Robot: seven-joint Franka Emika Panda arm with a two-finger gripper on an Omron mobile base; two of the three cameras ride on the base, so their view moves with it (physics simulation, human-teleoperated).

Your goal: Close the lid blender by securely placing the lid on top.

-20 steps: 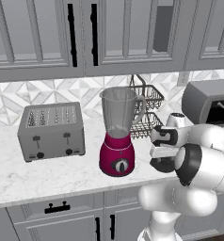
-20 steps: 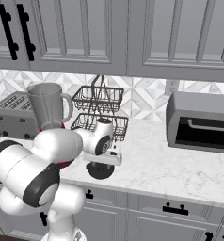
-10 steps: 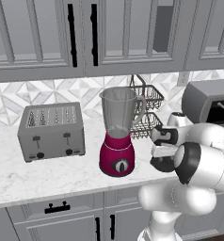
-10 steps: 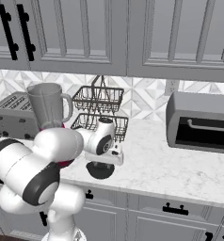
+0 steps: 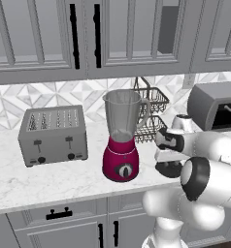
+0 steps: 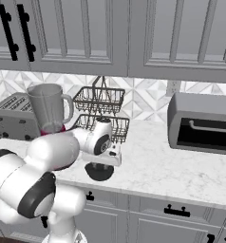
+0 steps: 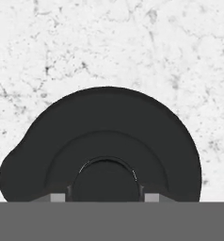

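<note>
Jaws (image 7: 104, 197) clenched on lid (image 7: 104, 136) knob (fingertips mostly cut off); blender (image 5: 121, 138) uncovered.

Grey cabinets (image 5: 112, 34), patterned backsplash (image 5: 49, 94), white marble counter (image 6: 181, 166).

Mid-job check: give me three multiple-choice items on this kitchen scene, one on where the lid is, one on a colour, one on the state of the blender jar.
1. Where is the lid?
A. on the blender jar
B. on the marble counter, right of the blender
C. on the toaster

2. What colour is the blender base?
A. magenta
B. green
C. white

3. What state is the jar's mouth in?
A. covered
B. open, no lid on it
C. tipped over

Answers: 1 B, the black disc lies on the counter under the gripper. 2 A, the rounded base is magenta. 3 B, the jar stands upright with its top uncovered.
</note>
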